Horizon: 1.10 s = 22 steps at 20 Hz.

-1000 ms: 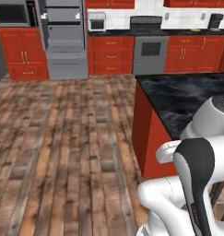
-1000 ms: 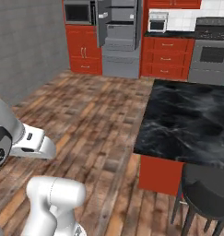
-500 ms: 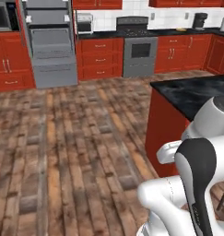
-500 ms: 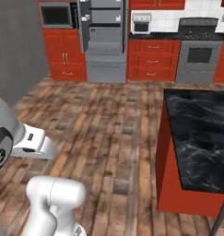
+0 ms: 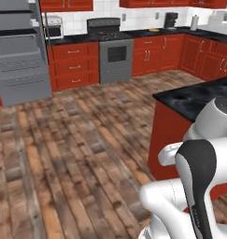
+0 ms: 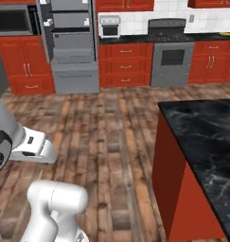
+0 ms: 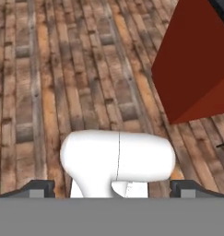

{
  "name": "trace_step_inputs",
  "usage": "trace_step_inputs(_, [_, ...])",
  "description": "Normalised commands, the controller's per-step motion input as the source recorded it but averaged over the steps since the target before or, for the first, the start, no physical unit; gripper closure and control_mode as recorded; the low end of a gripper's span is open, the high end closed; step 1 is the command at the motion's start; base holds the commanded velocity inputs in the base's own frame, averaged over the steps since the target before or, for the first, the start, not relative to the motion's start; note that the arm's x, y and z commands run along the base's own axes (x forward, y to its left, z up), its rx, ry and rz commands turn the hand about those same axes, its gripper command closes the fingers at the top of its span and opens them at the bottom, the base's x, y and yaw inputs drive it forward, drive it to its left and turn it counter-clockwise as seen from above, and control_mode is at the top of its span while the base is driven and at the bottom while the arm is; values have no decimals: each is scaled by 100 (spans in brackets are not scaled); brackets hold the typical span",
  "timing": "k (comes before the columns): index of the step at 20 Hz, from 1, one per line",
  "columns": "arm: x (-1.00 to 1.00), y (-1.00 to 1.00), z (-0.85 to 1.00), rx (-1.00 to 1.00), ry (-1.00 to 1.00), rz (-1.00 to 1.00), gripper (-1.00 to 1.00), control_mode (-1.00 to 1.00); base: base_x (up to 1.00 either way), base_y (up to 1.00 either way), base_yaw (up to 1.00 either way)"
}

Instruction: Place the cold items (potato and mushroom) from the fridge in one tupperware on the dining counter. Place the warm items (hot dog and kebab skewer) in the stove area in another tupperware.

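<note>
My gripper (image 7: 112,189) points down at the wooden floor, open, with nothing held between its dark fingertips (image 7: 39,188). The grey fridge (image 5: 21,51) (image 6: 71,47) stands at the far wall on the left. To its right, set in red cabinets, is the grey stove (image 5: 116,51) (image 6: 172,52). The black marble dining counter (image 5: 199,95) (image 6: 206,137) on its red base is close on my right, and its red corner (image 7: 196,69) is near the hand. The potato, mushroom, hot dog, kebab skewer and tupperware are out of view.
Wood plank floor (image 5: 77,154) stretches between me and the far cabinets. A small white oven (image 6: 109,26) sits on the counter left of the stove. A coffee machine (image 5: 171,19) and a small yellow item (image 5: 154,30) are to the stove's right. A built-in microwave (image 6: 12,19) is far left.
The whole picture has shifted: fridge and stove have slid left and grown nearer, so the base has moved. The gripper stays open.
</note>
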Motion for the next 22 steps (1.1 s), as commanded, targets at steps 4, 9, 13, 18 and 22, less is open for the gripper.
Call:
trace_step_inputs(4, [0,0,0,0,0,0,-100,100,100,46,-16])
trace_step_inputs(9, [0,0,0,0,0,0,-100,100,100,32,-3])
trace_step_inputs(13, [0,0,0,0,0,0,-100,100,100,17,0])
trace_step_inputs(18, [0,0,0,0,0,0,-100,100,100,3,-2])
trace_step_inputs(22, [0,0,0,0,0,0,-100,100,100,-11,0])
